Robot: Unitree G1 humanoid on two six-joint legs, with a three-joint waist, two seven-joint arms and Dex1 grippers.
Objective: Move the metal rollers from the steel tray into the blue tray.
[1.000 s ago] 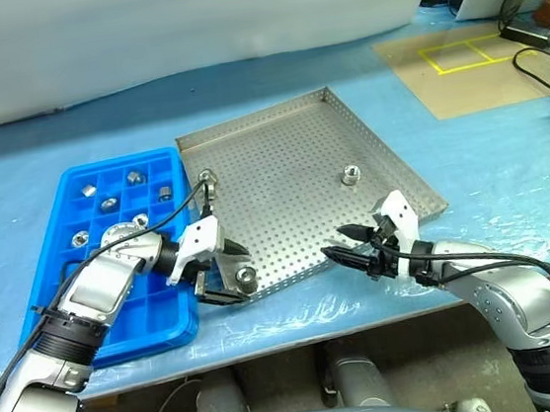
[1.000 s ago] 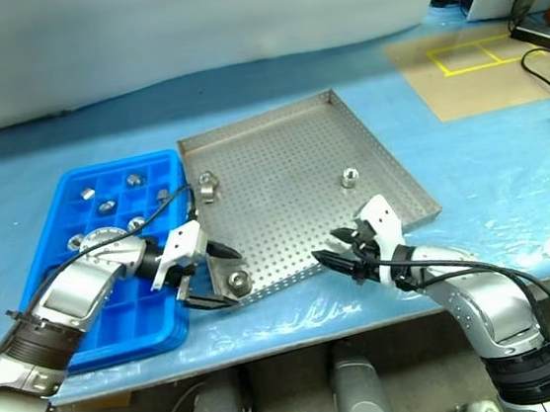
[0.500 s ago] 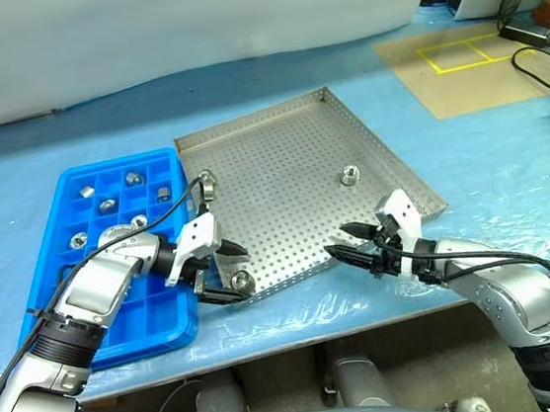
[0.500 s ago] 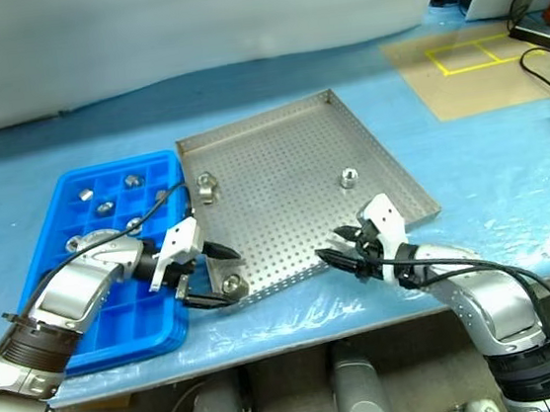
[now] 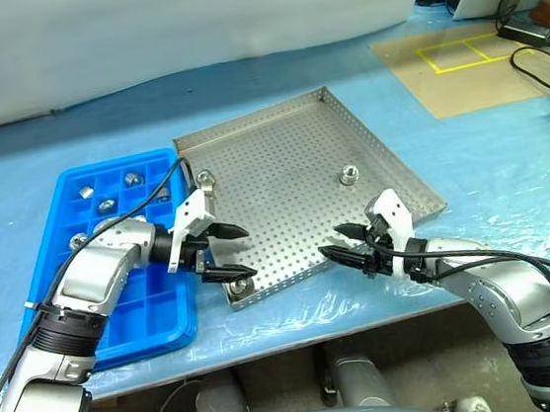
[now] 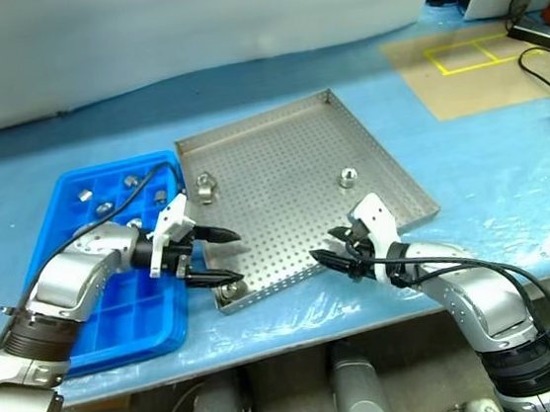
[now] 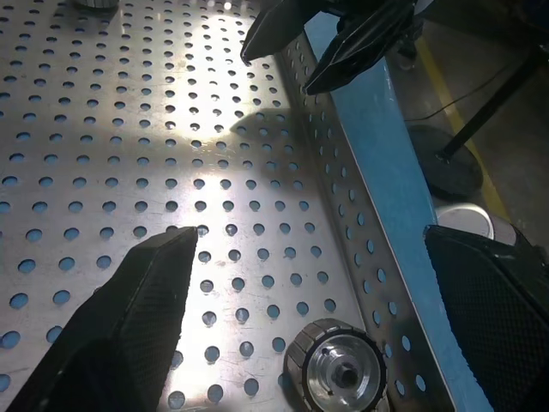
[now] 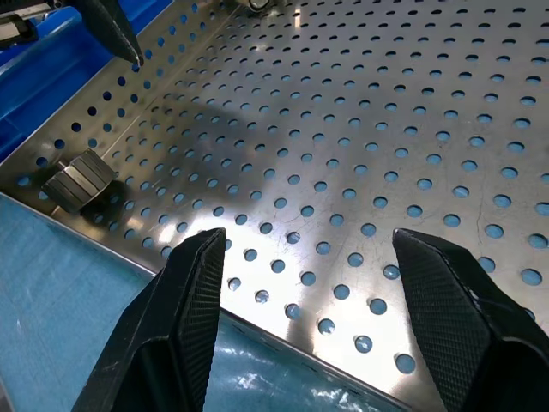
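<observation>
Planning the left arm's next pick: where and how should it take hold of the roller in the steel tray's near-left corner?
Grip the roller across its round side wall, coming from above. It lies on its side, hole facing sideways, close to the steel tray rim, so level approaches look blocked. The left claw hangs open just above it.

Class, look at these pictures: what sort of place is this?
Probably a workshop or robot test bench: a perforated steel tray of small metal rollers, a blue plastic compartment tray, and a table under blue sheeting.
</observation>
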